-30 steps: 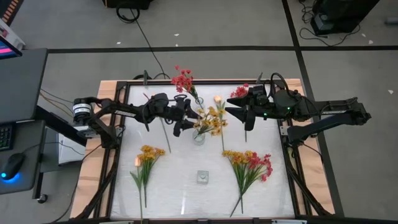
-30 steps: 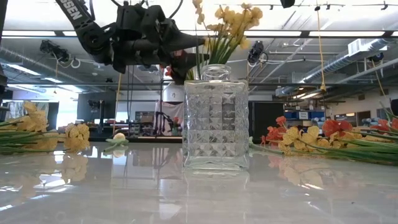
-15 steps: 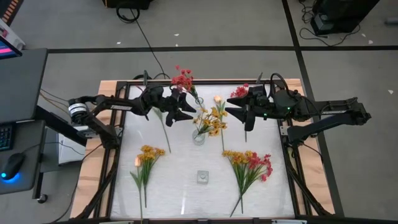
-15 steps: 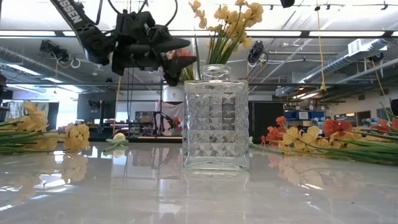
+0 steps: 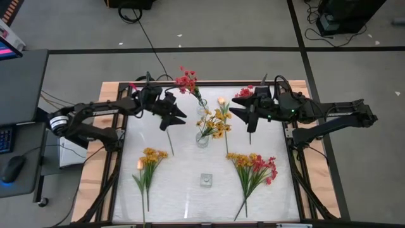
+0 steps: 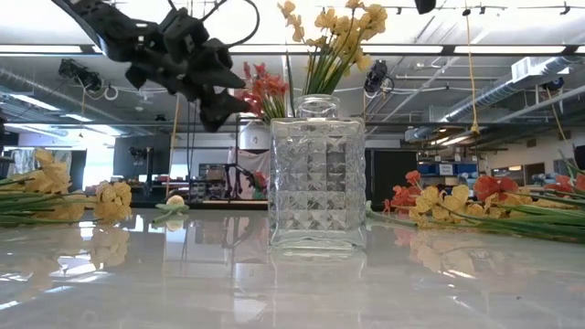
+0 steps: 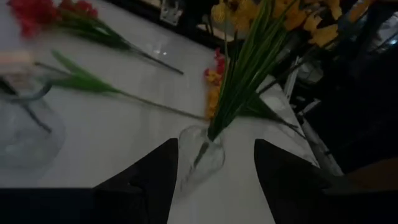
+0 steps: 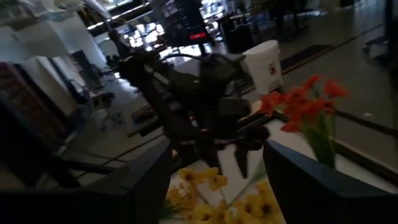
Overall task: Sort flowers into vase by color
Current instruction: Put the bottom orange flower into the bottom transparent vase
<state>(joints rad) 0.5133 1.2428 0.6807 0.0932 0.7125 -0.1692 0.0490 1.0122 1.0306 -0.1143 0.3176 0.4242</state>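
A clear vase (image 5: pixel 202 139) mid-table holds yellow-orange flowers (image 5: pixel 215 123) upright. A second round vase (image 7: pixel 25 134) behind it holds red flowers (image 5: pixel 185 81). My left gripper (image 5: pixel 180 116) hovers open and empty just left of the yellow vase (image 7: pixel 200 157), above the table. My right gripper (image 5: pixel 235 113) hovers open and empty to the right of both vases. Lying flat on the table are a yellow bunch (image 5: pixel 149 166), a mixed yellow and red bunch (image 5: pixel 254 168), a peach bud sprig (image 5: pixel 223 102), a red sprig (image 5: pixel 244 94) and a bare green stem (image 5: pixel 167 136).
A square cut-glass bottle (image 5: pixel 206 180) stands empty near the table's near edge and fills the middle of the low view (image 6: pixel 317 174). A dark frame (image 5: pixel 120 126) borders the white tabletop. The strip between the two lying bunches holds only that bottle.
My left gripper has drawn back from the yellow flowers toward the table's left edge, staying open and empty. The yellow flowers stay standing in their vase. The right arm has kept still.
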